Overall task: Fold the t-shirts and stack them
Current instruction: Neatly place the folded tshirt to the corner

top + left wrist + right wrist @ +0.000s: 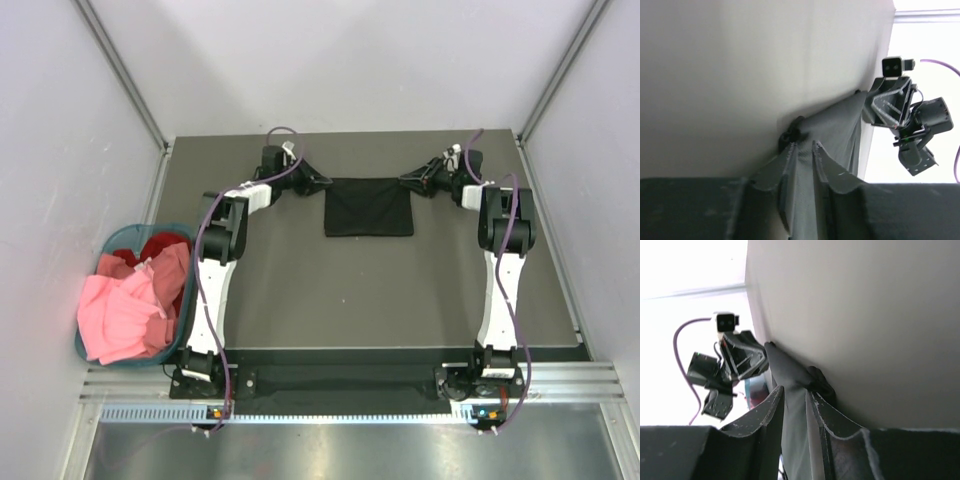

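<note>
Overhead, the black t-shirt [368, 208] is a dark rectangle at upper centre of the table [300, 300], with its long axis running left to right. The left gripper [320, 183] meets its upper left corner and the right gripper [407, 180] its upper right. Both arms are equally near, and the cloth extends from the jaws toward the lower frame. A pink t-shirt [120, 315] and a red t-shirt [160, 245] fill the basket [118, 238] at lower left, heaped together.

Left wrist view: the jaws are nearly closed, pinching a corner of the black t-shirt [837, 122], whose edge stretches toward upper right.

Right wrist view: the jaws are likewise narrowed on the black t-shirt [787, 371], its edge running to upper left. The fold probably needs both corners carried together toward the lower frame.
</note>
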Controlling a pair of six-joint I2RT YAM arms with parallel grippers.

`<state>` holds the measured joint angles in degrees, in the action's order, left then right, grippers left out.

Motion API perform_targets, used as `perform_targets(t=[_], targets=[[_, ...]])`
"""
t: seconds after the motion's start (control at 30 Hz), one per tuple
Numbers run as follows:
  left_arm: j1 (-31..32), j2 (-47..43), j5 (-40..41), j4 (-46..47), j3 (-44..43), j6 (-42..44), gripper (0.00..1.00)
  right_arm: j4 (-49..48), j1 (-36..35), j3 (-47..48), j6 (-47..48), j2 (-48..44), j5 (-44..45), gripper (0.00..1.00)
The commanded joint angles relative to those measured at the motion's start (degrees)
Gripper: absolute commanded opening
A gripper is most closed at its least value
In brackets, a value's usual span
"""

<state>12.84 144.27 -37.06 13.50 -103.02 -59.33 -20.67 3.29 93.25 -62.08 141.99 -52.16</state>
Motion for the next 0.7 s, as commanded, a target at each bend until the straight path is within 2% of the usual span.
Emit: perform_targets(t=[0.0, 0.07, 0.13, 0.2, 0.33, 0.43, 0.57, 0.67], targets=[[-0.4, 0.2, 1.9, -6.7, -4.1, 7.0, 0.25, 3.3, 1.3, 4.4, 0.7, 0.7, 4.8, 0.25], [-0.6, -2.2, 1.6, -11.7, -5.5, 9.5, 0.30, 6.2, 1.3, 5.6, 2.5, -1.5, 4.9, 0.26], [-1.1, -4.9, 1.9, -16.4, -5.7, 13.6, 0.34, 13.4, 1.4, 7.8, 6.8, -4.5, 4.8, 0.27], [-1.5, -9.5, 2.9, -22.4, -5.0, 16.3, 0.36, 22.6, 1.5, 9.9, 12.4, -6.6, 5.1, 0.30], [-1.6, -17.3, 3.5, -30.3, -2.1, 24.2, 0.37, 34.2, 1.8, 9.9, 21.1, -12.7, 5.9, 0.36], [-1.6, -24.4, 3.3, -33.4, 3.1, 27.8, 0.36, 39.1, 2.0, 7.7, 28.4, -15.2, 5.3, 0.46], [-1.5, -35.1, 0.5, -33.8, 14.5, 28.8, 0.36, 43.2, 1.9, 4.3, 34.8, -16.4, 5.0, 0.47], [-1.4, -42.0, -0.6, -33.7, 22.6, 29.3, 0.36, 47.6, 1.5, 5.4, 41.8, -15.5, 7.2, 0.47]])
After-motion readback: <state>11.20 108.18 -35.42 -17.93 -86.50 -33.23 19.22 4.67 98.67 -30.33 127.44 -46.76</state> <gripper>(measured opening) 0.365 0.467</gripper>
